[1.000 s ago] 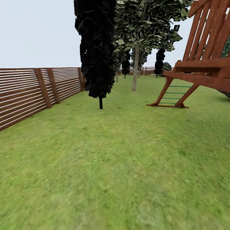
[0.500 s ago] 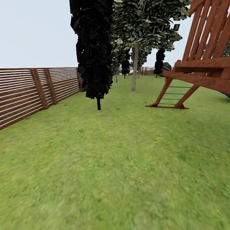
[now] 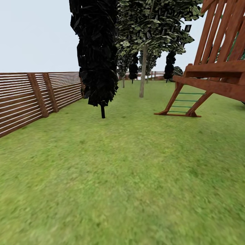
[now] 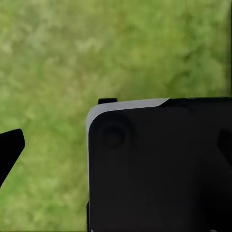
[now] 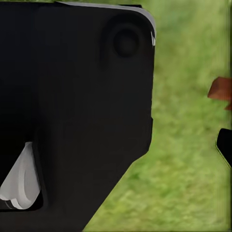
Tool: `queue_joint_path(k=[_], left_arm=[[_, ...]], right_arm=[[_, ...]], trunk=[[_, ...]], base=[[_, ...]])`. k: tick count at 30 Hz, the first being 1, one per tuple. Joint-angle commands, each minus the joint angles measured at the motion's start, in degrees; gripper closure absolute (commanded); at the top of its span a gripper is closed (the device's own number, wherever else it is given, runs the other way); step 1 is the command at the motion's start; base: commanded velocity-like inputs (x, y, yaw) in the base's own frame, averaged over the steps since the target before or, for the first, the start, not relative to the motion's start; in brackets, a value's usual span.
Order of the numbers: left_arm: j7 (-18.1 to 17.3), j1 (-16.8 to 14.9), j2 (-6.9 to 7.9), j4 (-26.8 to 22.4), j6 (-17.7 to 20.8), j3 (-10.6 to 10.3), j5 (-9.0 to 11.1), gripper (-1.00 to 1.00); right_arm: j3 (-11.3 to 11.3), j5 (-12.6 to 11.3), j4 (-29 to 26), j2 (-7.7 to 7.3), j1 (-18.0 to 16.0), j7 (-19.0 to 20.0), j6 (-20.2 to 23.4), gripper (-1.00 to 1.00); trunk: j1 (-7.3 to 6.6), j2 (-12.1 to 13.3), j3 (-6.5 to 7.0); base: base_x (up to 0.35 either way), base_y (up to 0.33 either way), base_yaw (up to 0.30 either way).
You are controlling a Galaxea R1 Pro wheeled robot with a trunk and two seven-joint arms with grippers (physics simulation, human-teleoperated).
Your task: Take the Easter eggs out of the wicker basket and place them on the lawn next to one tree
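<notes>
I look along the lawn (image 3: 122, 170) of the garden. A tree (image 3: 143, 73) with a pale grey trunk and a leafy canopy stands far ahead, right of centre. The Easter eggs and the wicker basket are out of view. In the left wrist view my left gripper (image 4: 117, 145) is open: one black fingertip (image 4: 10, 149) sits at one edge and the other at the opposite edge, over grass and a black part of my body. In the right wrist view a black fingertip (image 5: 225, 145) of the right gripper sits far out at the edge, so it reads as open and empty.
A dark narrow cypress (image 3: 97, 54) stands ahead on the left. A brown slatted fence (image 3: 30, 98) runs along the left side. A wooden play frame with a green-runged ladder (image 3: 190, 98) stands on the right. Open grass lies between them.
The whole head view has shifted: the cypress and the fence posts have slid left and grown slightly, so the camera has moved forward. Nothing else has changed.
</notes>
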Motion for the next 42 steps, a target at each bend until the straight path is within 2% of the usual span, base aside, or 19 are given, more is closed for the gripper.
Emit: queue_joint_path(k=[1, 14, 42], left_arm=[[-0.02, -0.03, 0.03, 0.04, -0.19, -0.07, -0.04, -1.0], [-0.02, -0.03, 0.05, 0.05, -0.25, -0.14, -0.04, -1.0], [-0.02, -0.03, 0.05, 0.04, -0.27, -0.12, -0.04, -1.0]], right_arm=[[-0.04, 0.06, -0.06, 0.02, 0.01, -0.01, -0.11, -1.0], [-0.04, 0.06, -0.06, -0.01, 0.01, -0.01, -0.12, -1.0], [0.08, -0.13, -0.56, 0.46, 0.01, -0.03, -0.08, -1.0]], trunk=[[0.04, -0.04, -0.06], [0.04, -0.04, -0.06], [0.04, -0.04, -0.06]], base=[[0.297, -0.137, 0.0], [0.306, -0.098, 0.0], [0.328, -0.003, 0.0]])
